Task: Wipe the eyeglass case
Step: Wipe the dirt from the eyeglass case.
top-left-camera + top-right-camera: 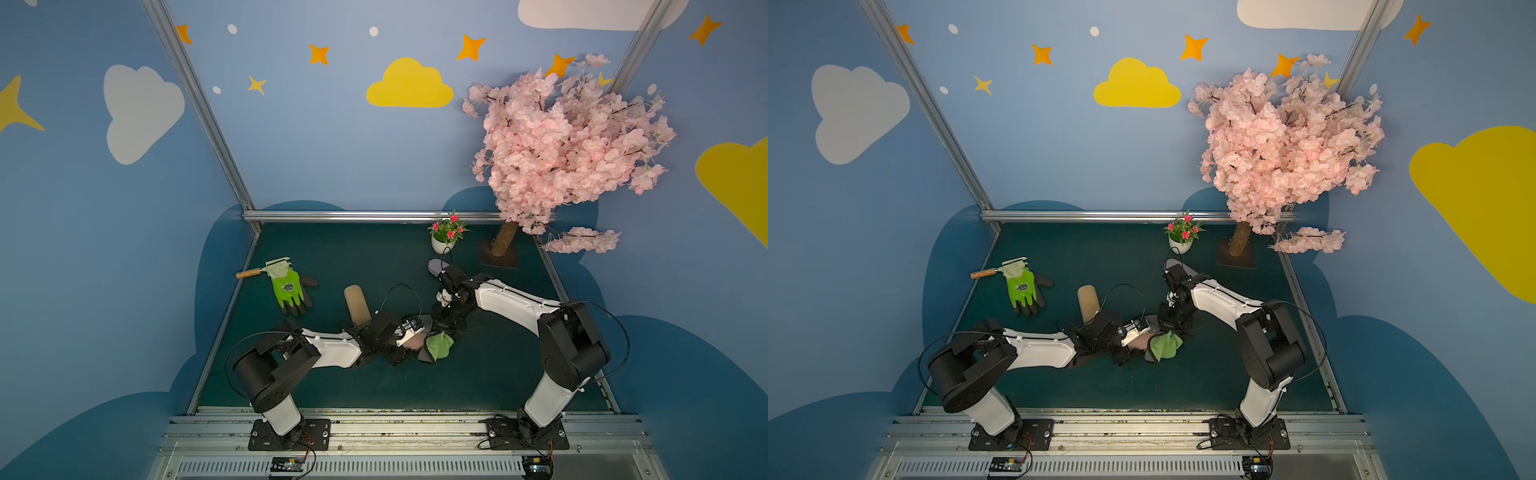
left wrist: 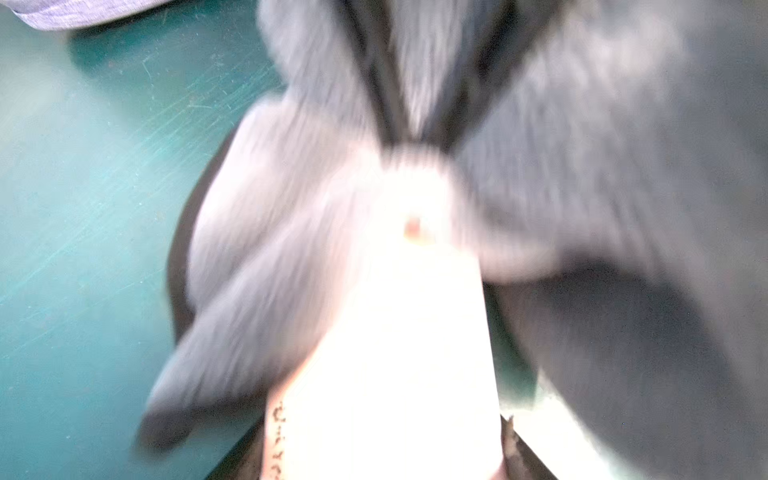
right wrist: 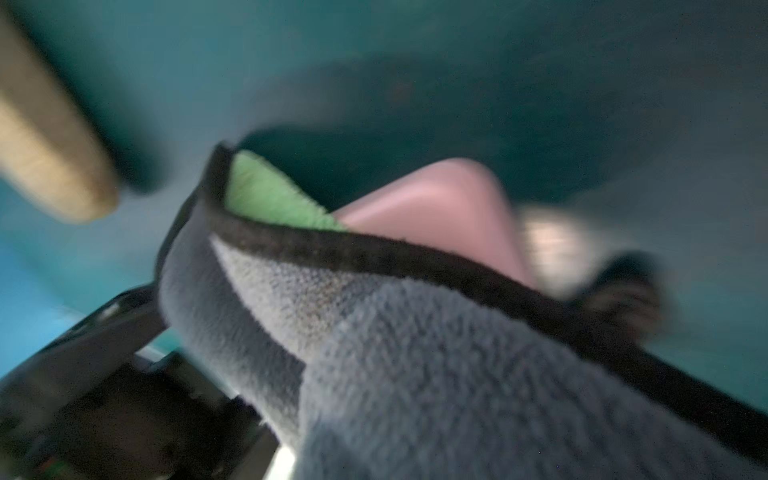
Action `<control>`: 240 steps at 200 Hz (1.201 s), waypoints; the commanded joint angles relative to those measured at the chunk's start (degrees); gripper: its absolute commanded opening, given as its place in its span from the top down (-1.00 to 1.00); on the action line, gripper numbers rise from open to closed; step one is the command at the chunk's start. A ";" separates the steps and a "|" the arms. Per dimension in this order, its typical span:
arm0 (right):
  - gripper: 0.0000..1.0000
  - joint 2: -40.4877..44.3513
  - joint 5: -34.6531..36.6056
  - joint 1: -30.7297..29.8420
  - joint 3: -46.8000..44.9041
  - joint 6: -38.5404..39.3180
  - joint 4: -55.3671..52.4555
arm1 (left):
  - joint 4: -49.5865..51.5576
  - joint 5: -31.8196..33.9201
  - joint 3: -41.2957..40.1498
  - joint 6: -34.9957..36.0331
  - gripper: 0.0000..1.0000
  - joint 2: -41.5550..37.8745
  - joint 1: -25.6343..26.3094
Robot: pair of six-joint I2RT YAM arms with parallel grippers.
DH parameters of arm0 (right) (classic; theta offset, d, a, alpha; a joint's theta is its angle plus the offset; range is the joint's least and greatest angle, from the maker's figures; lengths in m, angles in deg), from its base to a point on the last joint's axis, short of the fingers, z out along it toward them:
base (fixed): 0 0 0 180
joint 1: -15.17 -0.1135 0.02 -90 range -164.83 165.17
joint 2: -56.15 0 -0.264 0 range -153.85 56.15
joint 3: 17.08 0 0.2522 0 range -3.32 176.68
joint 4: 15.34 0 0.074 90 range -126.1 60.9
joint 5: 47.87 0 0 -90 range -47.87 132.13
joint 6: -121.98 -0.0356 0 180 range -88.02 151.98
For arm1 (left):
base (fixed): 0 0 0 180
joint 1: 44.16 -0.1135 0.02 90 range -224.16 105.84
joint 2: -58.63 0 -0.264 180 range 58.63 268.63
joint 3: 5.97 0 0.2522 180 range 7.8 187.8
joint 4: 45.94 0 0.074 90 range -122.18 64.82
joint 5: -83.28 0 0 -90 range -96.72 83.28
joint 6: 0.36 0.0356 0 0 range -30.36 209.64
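Grey-and-green cloth fills the right wrist view, pinched in the fully closed right gripper. It is draped against the pink eyeglass case. The left gripper, jaws partly apart, clamps the case. The case sits just beside the tan cylinder's near end, on the right-arm side. Whether it touches the bench cannot be determined.

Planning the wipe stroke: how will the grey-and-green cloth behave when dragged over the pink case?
Probably floppy: the cloth folds and sags against the pink case, so it should follow curves rather than push. Its fleecy pile looks grippy, so it likely drags instead of sliding. It seems light; its loose green side may flap or bunch.
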 commanded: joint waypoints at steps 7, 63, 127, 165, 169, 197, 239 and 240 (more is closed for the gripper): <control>1.00 0.24 20.21 0.98 3.97 9.13 -12.11 | 0.82 -0.50 -1.08 -1.56 0.94 0.52 0.00; 1.00 0.50 -9.35 -7.01 10.40 0.38 -4.05 | 1.11 -1.33 -0.76 -0.94 0.94 0.83 0.14; 1.00 -6.26 -9.26 1.09 0.17 0.82 0.54 | -0.18 -0.49 -2.07 -0.94 0.94 -0.95 0.18; 1.00 -8.93 17.03 4.34 2.37 9.59 -9.20 | -0.64 -0.39 -2.82 -0.87 0.94 -1.33 0.18; 1.00 -8.44 18.77 3.87 2.93 9.80 -9.78 | -0.61 -0.48 -2.87 -0.86 0.94 -1.41 0.18; 1.00 -2.47 18.67 -1.23 8.86 9.61 -12.13 | -0.48 -0.62 -2.89 -0.69 0.94 -1.35 0.25; 1.00 -1.63 -20.00 -4.23 5.48 -6.57 5.87 | 0.39 -0.80 -2.08 -0.69 0.94 -0.99 0.34; 1.00 -1.75 -20.52 -4.28 5.29 -6.94 6.49 | 0.42 -0.77 -2.08 -0.69 0.94 -1.03 0.35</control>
